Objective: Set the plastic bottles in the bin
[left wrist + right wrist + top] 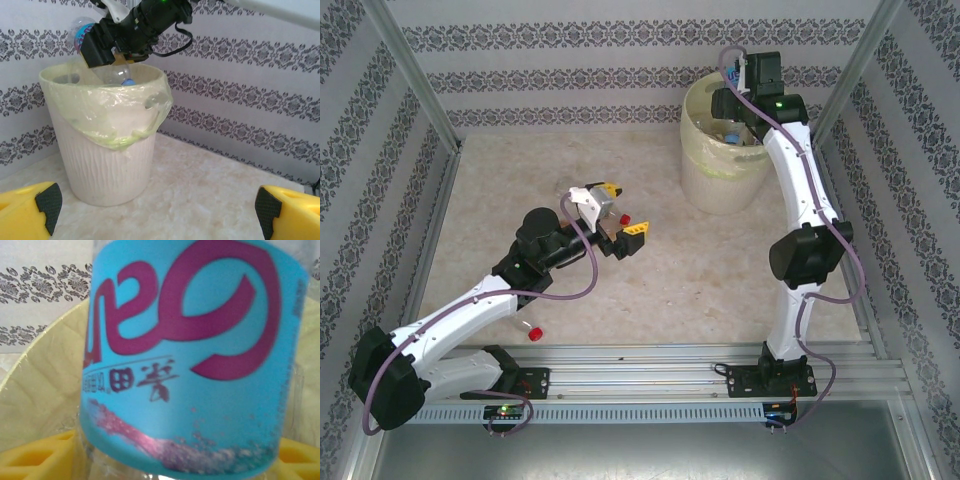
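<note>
While bottle (82,32) slants cap-down over bin (105,165), right gripper (160,462) flanks it, grip unclear; left gripper (157,205) agape.

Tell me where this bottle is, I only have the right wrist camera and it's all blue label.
Observer: The blue-label bottle is tilted cap-down over the bin, between the fingers of the right gripper.
Operator: Any more to pick up?
Observer: One red-capped bottle lies on the table by the left arm.
Operator: Is the left gripper busy?
Observer: No, the left gripper is open and holds nothing.
</note>
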Action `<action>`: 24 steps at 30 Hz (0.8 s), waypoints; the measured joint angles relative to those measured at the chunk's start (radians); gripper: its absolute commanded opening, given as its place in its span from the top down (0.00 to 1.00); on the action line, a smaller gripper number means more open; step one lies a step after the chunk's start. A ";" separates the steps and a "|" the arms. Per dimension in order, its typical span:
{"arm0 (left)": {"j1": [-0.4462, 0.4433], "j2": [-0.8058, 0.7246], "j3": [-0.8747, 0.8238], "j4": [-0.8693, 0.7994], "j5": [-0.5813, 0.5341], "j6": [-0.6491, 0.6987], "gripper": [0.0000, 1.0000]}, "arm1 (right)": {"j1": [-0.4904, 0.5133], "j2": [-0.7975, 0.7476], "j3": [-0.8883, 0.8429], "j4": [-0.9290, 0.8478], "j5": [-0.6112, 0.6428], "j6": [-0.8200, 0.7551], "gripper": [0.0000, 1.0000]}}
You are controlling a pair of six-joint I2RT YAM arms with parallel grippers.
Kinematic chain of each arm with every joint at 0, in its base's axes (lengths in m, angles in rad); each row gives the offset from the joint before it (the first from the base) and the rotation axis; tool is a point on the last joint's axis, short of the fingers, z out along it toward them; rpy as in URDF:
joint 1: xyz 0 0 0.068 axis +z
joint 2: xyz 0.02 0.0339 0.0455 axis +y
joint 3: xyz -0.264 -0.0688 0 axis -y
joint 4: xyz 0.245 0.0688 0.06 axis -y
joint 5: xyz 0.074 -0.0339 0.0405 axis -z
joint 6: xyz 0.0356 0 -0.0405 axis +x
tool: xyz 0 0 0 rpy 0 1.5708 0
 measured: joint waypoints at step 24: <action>0.000 -0.063 0.034 -0.209 -0.127 0.198 0.00 | -0.008 -0.331 -0.310 0.063 -0.103 0.011 0.12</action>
